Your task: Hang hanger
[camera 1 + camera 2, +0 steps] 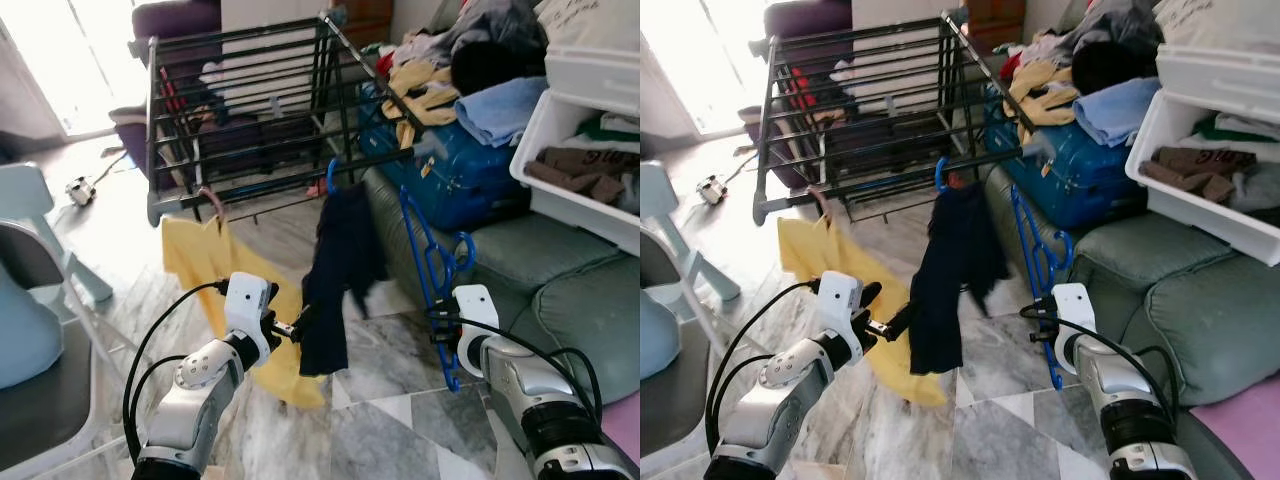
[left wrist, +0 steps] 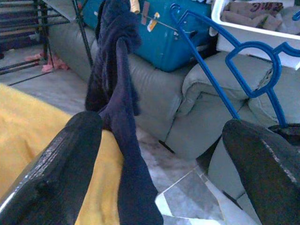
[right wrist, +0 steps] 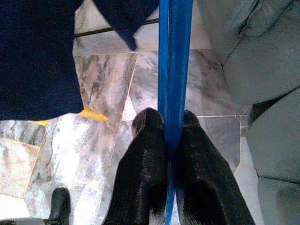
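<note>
My right gripper [image 3: 171,123] is shut on the lower part of an empty blue hanger [image 1: 425,250], which stands tilted in front of the sofa with one shoulder end pointing up toward the black drying rack [image 1: 250,100]. A dark navy garment [image 1: 340,270] hangs from a blue hook on the rack's front rail. Beside it a yellow garment [image 1: 205,265] hangs on a pink hanger. My left gripper [image 1: 298,325] is open at the navy garment's lower edge, and the cloth [image 2: 124,140] hangs between its fingers [image 2: 70,159].
A green sofa [image 1: 560,290] fills the right side and carries a teal suitcase [image 1: 450,170], a clothes pile [image 1: 470,70] and a white bin [image 1: 590,170] of folded clothes. A pale blue chair [image 1: 30,300] stands at the left. Marble floor [image 1: 380,420] lies between my arms.
</note>
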Controlling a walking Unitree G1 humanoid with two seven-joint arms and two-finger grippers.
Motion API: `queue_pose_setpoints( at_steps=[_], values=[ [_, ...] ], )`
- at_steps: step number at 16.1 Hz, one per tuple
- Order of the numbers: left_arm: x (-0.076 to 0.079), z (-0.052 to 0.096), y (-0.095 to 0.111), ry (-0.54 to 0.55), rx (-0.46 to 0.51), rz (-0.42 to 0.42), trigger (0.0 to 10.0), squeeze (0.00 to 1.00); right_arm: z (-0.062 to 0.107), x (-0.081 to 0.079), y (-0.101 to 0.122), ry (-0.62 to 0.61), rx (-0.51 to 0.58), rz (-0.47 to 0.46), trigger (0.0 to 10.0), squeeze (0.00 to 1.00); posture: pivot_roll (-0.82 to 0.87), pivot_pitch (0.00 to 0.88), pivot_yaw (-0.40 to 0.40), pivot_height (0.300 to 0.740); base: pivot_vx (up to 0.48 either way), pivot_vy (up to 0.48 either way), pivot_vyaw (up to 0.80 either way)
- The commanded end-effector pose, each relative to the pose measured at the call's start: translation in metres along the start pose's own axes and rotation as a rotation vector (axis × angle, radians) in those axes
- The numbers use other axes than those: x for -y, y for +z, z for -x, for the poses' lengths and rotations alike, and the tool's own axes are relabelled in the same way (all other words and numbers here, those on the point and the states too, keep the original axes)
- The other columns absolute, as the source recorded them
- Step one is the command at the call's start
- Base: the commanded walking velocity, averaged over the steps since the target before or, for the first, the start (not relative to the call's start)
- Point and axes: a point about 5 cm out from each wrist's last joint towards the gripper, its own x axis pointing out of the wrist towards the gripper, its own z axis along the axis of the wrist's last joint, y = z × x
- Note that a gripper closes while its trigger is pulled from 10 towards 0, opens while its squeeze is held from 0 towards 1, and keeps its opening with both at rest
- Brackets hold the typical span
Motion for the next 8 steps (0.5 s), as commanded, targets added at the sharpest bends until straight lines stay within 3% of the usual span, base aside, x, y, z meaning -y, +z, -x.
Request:
queue_pose_setpoints(
  at_steps=[1,8],
  values=[
    [-0.003,0.000,0.003,0.006,0.003,-0.010,10.0,0.00,-0.001,-0.004,0.012,0.016,0.035,0.021,10.0,0.00,-0.14,0.000,0.069,0.740,0.461,0.000,0.00],
    [-0.002,0.000,0.002,0.011,0.003,-0.005,10.0,0.00,0.000,-0.001,0.026,0.073,0.067,0.125,10.0,0.00,-0.14,0.000,0.058,0.740,0.467,0.000,0.00]
  ],
)
